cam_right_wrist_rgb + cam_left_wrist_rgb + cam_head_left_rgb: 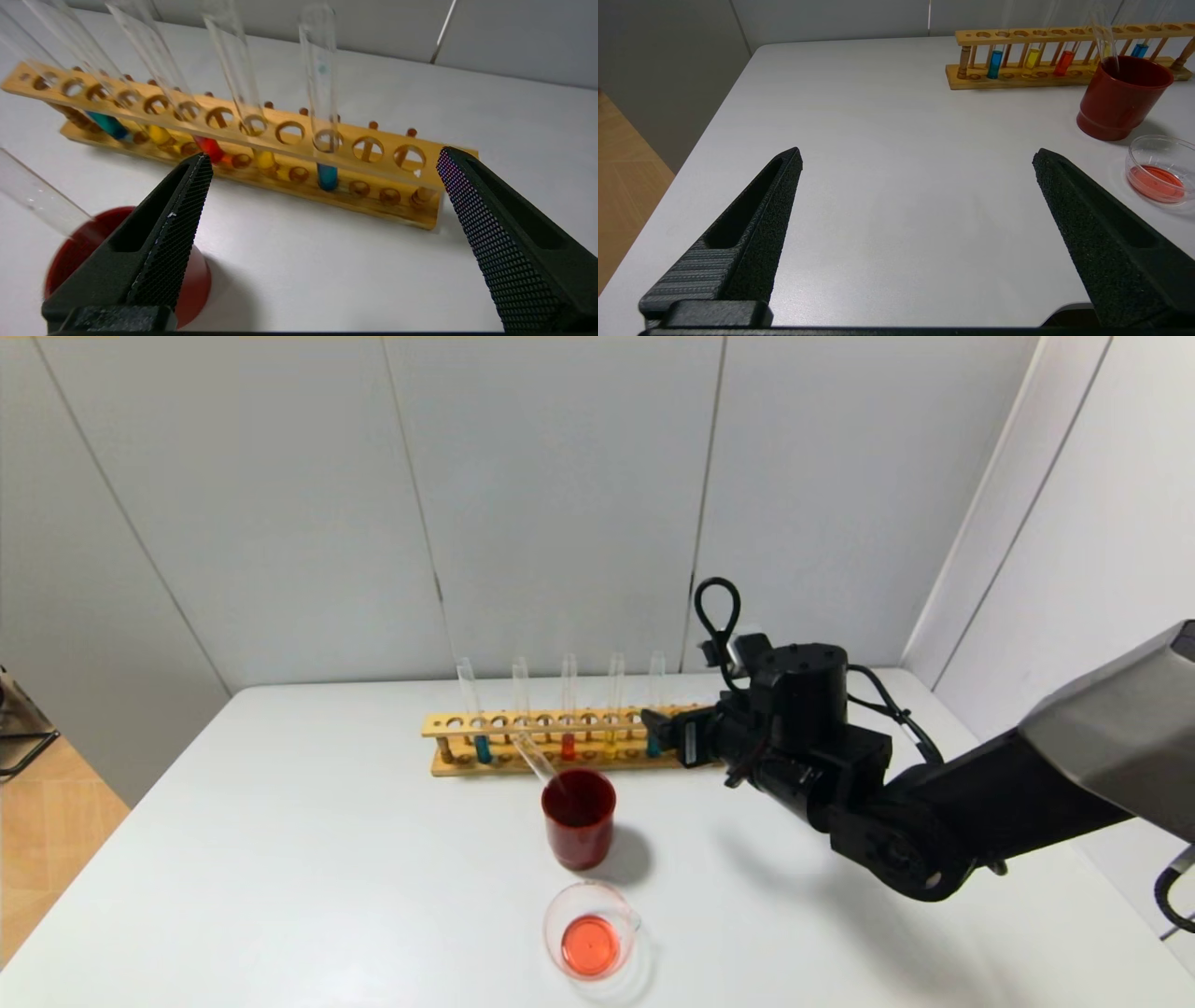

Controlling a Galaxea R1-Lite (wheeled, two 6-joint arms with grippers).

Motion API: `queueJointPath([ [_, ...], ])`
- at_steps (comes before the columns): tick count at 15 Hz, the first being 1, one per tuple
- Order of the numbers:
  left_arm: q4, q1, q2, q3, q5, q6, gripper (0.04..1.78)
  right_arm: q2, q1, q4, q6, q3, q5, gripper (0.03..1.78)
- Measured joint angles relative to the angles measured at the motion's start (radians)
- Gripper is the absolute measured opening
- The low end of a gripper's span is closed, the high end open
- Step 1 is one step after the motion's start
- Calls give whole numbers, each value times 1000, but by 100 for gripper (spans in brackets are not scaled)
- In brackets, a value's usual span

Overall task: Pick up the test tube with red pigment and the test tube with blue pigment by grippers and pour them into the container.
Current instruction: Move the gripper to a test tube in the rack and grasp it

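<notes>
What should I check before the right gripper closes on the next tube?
1. Right gripper open: ok.
2. Blue tube, rack's right end, between the open fingers: ok.
3. That tube upright in wooden rack: ok.
4. Container already holds red liquid: ok.
5. Empty tube leans in red cup, near the pour path: not ok.
6. Left gripper open, apart from the rack: ok.
</notes>
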Motion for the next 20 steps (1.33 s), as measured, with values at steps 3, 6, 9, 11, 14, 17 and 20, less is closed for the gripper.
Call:
queueJointPath([
  [3,0,0,0,0,0,0,175,42,-7,0,-1,0,4,175],
  [6,0,0,0,0,-1,0,175,95,-18,0,-3,-50,13,175],
  [9,0,0,0,0,0,0,175,161,-51,16,-13,-166,16,175],
  [11,0,0,0,0,0,0,175,200,-72,34,-19,-230,18,175],
  [14,0,0,0,0,0,0,175,239,-82,53,-27,-289,19,175],
  [17,0,0,0,0,0,0,175,262,-83,65,-51,-343,23,175],
  [20,0,0,0,0,0,0,175,271,-78,94,-59,-384,24,175],
])
